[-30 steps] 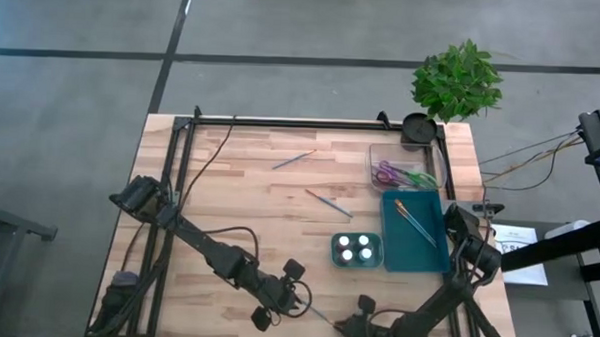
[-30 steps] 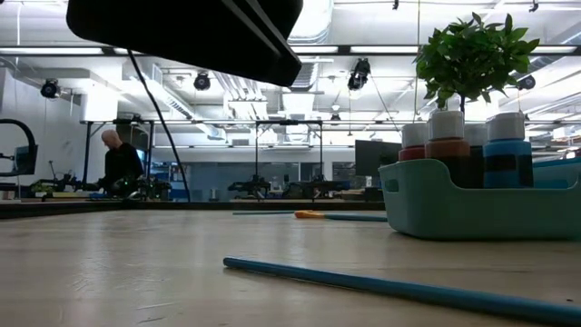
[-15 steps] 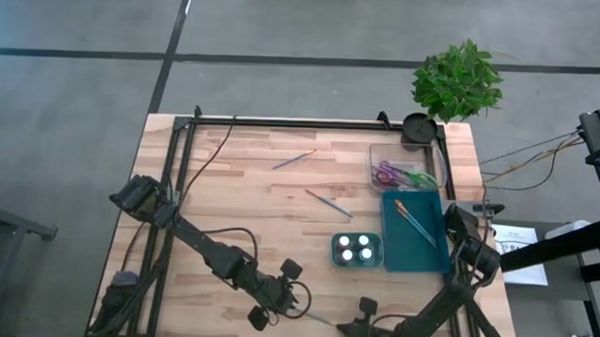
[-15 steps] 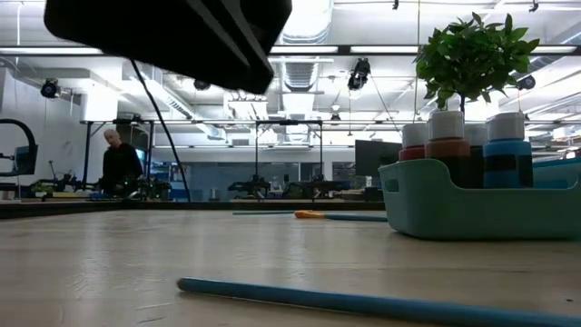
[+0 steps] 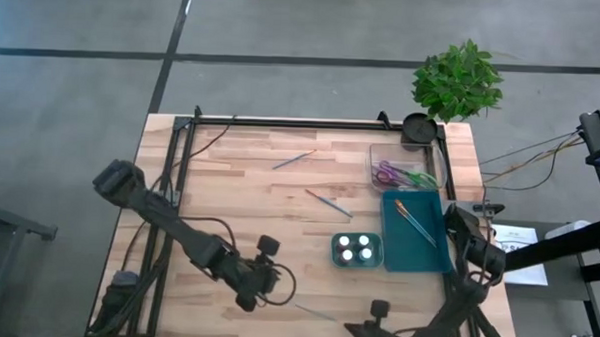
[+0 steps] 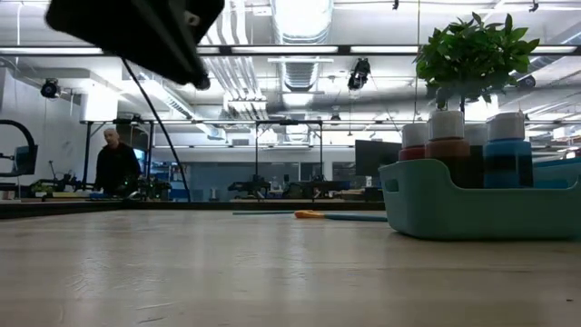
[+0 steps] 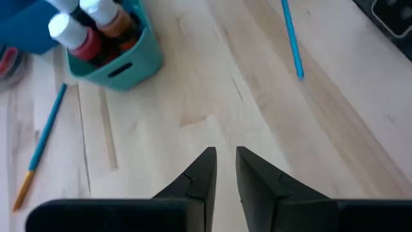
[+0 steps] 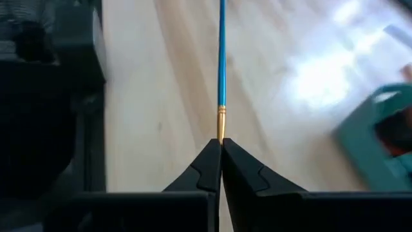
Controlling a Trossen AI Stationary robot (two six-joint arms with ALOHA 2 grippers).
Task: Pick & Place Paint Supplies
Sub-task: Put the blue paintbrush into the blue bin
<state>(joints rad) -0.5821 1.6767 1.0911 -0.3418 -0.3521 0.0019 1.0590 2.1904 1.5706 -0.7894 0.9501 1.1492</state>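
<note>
The right gripper (image 8: pixel 221 147) is clamped on the blue paintbrush (image 8: pixel 222 58) at its gold ferrule. The brush looks light, thin and stiff, so it may pivot. The left gripper (image 7: pixel 225 169) hangs nearly closed, empty.

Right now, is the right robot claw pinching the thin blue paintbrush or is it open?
Pinching. In the right wrist view, the right gripper has its dark fingers shut on the thin blue paintbrush by its gold band end.

One camera looks straight down on the whole table (image 5: pixel 279 188). Another sits at tabletop level, facing the room. Wrist cameras look closely past their fingers. All share the teal caddy (image 5: pixel 356 250).
</note>
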